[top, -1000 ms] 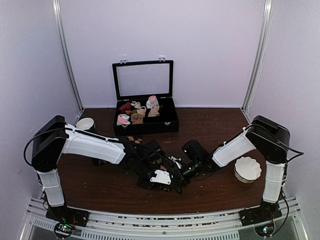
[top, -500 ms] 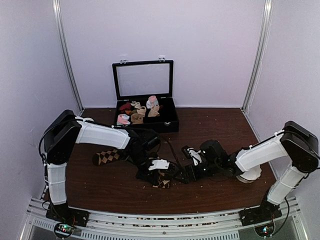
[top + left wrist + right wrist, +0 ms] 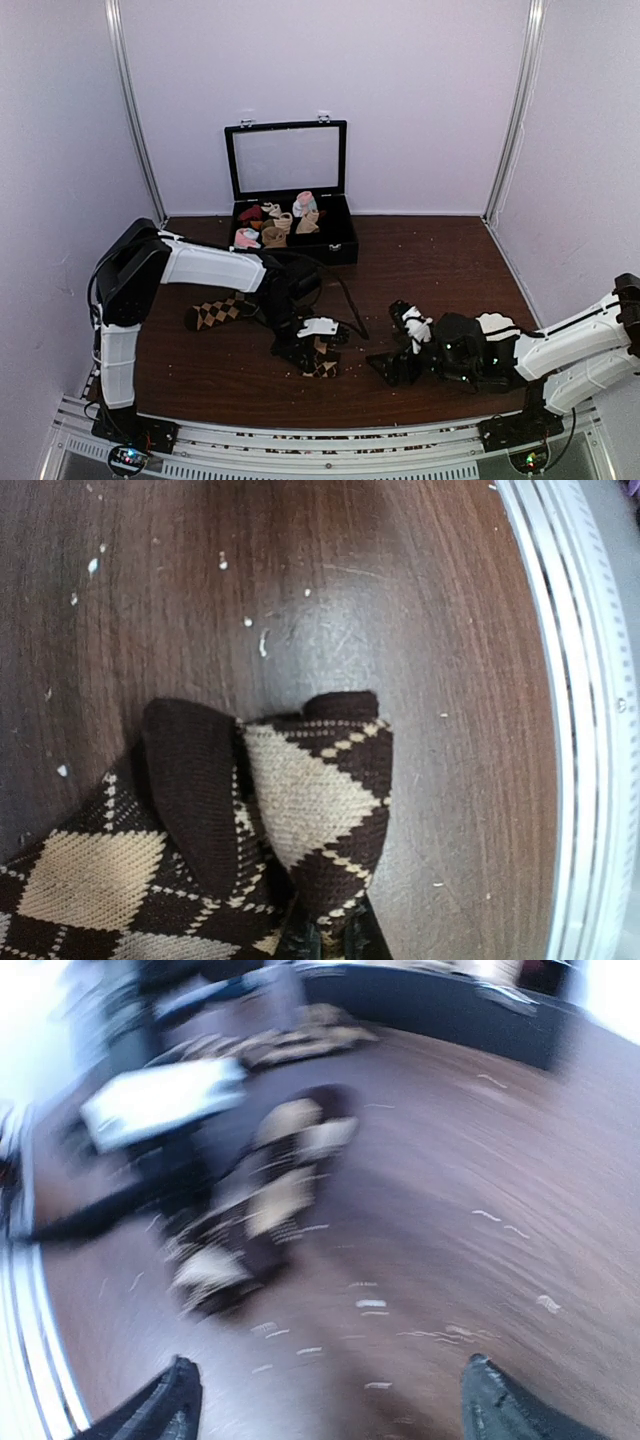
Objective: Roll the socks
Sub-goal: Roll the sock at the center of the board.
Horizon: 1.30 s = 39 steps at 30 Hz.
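The socks [image 3: 310,780] are dark brown with tan argyle diamonds. In the left wrist view a folded end bulges just ahead of my left gripper [image 3: 326,942], which is shut on the fabric. From above, that bundled end [image 3: 325,369] lies under the left gripper [image 3: 308,352], and the rest of the socks [image 3: 213,314] trails left behind the arm. My right gripper [image 3: 388,340] stands open and empty to the right of the bundle, apart from it. Its blurred wrist view shows the right gripper [image 3: 330,1400] with wide-spread fingertips [image 3: 175,1405] and the socks [image 3: 265,1200] ahead.
A black case [image 3: 338,250] with its lid up stands at the back, holding several small sock rolls. A white bowl [image 3: 497,323] peeks out behind the right arm. White crumbs dot the brown table [image 3: 430,260]. The table's metal front rail [image 3: 580,730] runs close by.
The right gripper has opened and pulled back to the right, away from the socks. The left gripper has stayed shut on the sock end, shifting slightly with the bundle.
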Tool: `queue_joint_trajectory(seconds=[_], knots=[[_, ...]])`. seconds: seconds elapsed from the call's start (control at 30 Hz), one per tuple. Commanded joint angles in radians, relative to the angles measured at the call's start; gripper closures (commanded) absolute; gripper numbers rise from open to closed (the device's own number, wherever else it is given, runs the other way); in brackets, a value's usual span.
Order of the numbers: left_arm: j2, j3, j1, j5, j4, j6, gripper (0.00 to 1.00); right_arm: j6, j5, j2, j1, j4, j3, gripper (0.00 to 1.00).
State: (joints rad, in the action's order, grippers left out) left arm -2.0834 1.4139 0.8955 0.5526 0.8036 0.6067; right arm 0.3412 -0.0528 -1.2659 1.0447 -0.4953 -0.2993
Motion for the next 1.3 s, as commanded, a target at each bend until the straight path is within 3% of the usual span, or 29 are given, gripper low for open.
queue_joint_trajectory(seconds=[0.0, 0.13, 0.53, 0.93, 1.03, 1.13, 1.27], knots=[[-0.09, 0.068, -0.049, 0.1, 0.165, -0.019, 1.0, -0.361, -0.093, -0.068, 0.165, -0.082, -0.003, 0.18], [-0.178, 0.149, -0.092, 0.159, 0.268, -0.001, 1.0, -0.507, -0.054, -0.129, 0.225, -0.203, -0.001, 0.31], [-0.249, 0.187, -0.107, 0.124, 0.309, 0.019, 1.0, -0.861, 0.111, -0.482, 0.207, -0.086, -0.355, 0.52], [-0.26, 0.213, -0.113, 0.112, 0.35, 0.068, 1.0, -0.932, 0.128, -0.601, 0.157, -0.03, -0.425, 0.6], [-0.26, 0.216, -0.113, 0.112, 0.361, 0.078, 0.98, -0.94, 0.13, -0.614, 0.155, -0.014, -0.426, 0.66], [-0.255, 0.218, -0.113, 0.124, 0.377, 0.1, 0.92, -0.924, 0.113, -0.624, 0.152, -0.005, -0.428, 0.76], [-0.221, 0.195, -0.113, 0.143, 0.378, 0.143, 0.79, -0.907, 0.098, -0.651, 0.143, 0.004, -0.435, 0.76]])
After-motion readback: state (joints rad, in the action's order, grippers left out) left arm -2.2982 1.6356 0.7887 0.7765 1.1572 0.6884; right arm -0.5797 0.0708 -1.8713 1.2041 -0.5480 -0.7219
